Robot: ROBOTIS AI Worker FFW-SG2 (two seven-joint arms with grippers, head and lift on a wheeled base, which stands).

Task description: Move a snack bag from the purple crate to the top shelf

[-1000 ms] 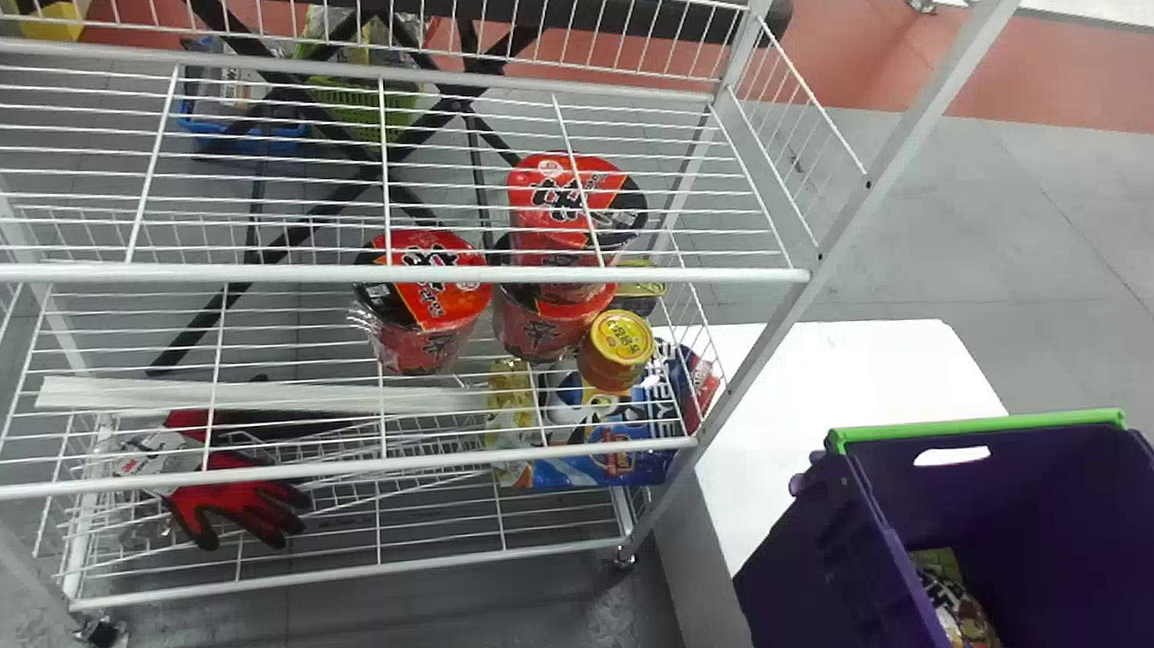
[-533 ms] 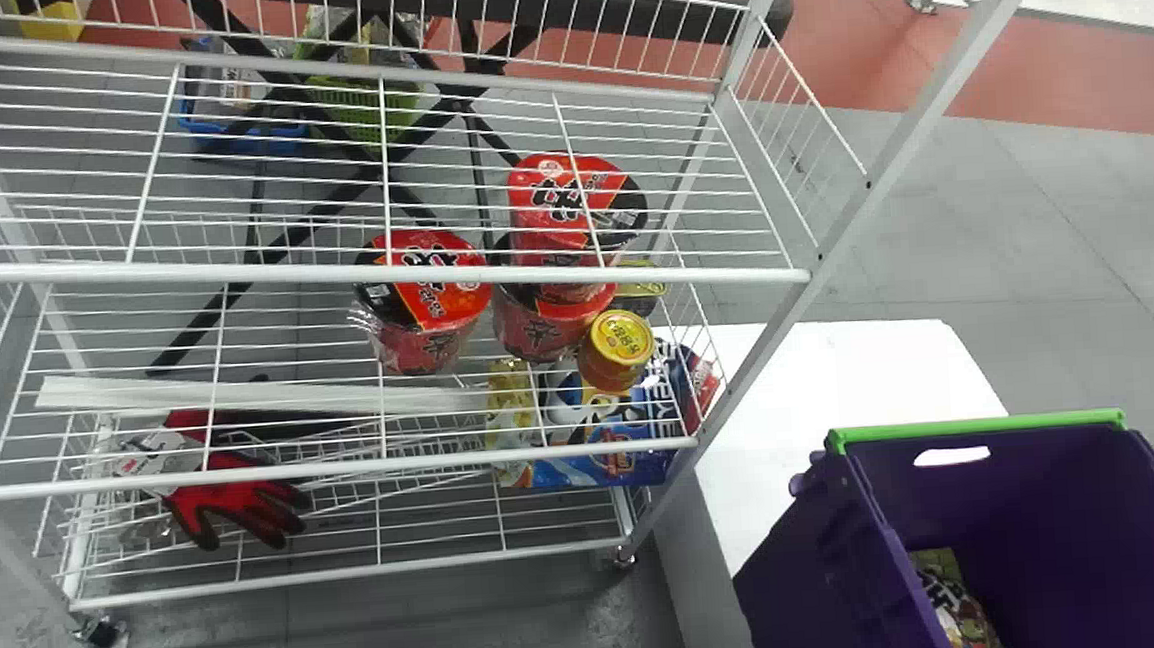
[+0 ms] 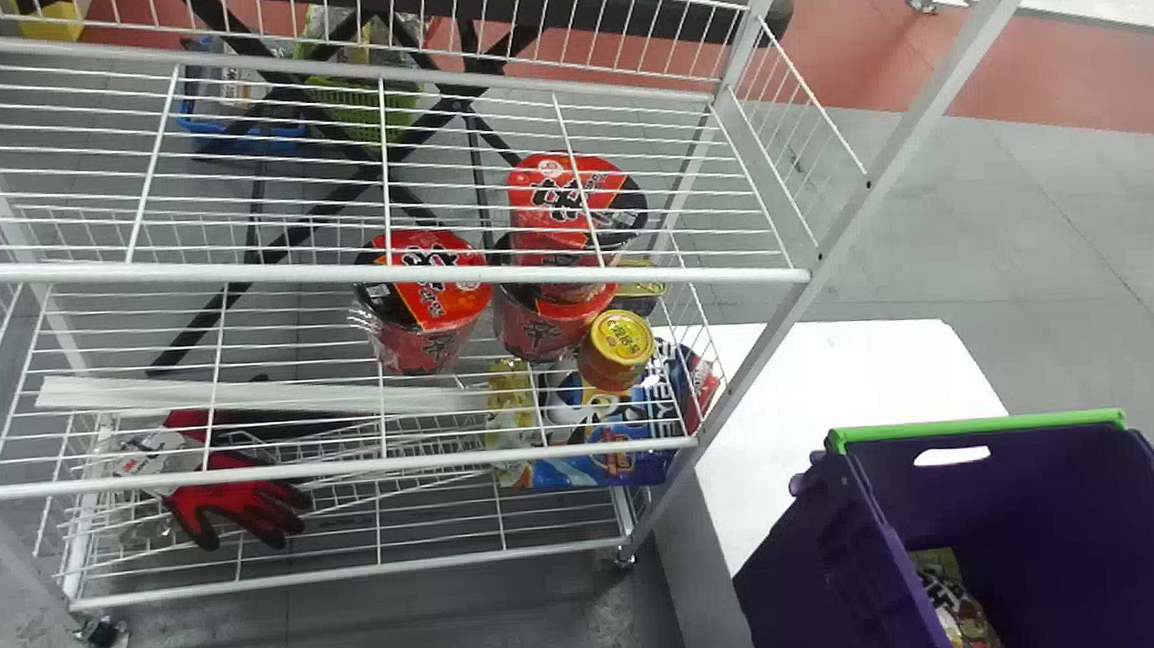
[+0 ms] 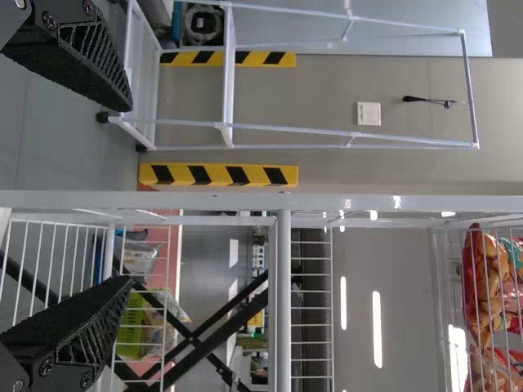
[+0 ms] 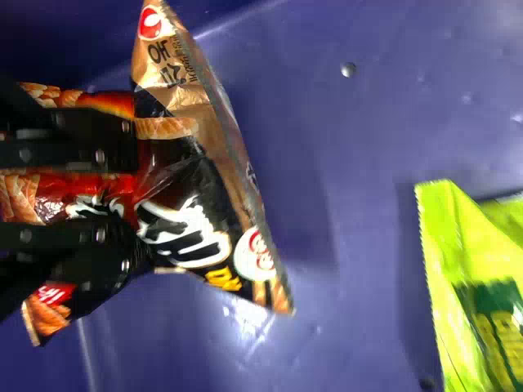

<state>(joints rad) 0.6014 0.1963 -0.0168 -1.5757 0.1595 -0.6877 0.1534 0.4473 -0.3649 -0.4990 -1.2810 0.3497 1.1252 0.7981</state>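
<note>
Where the purple crate stands beside the rack, right gripper is down inside, fingers part-closed, snack bag pinched between them. Bag black, brown and red, its wide end fanning past the fingertips. Green bag nearby, same crate. Left gripper at the rack, fingers wide apart, nothing held.
</note>
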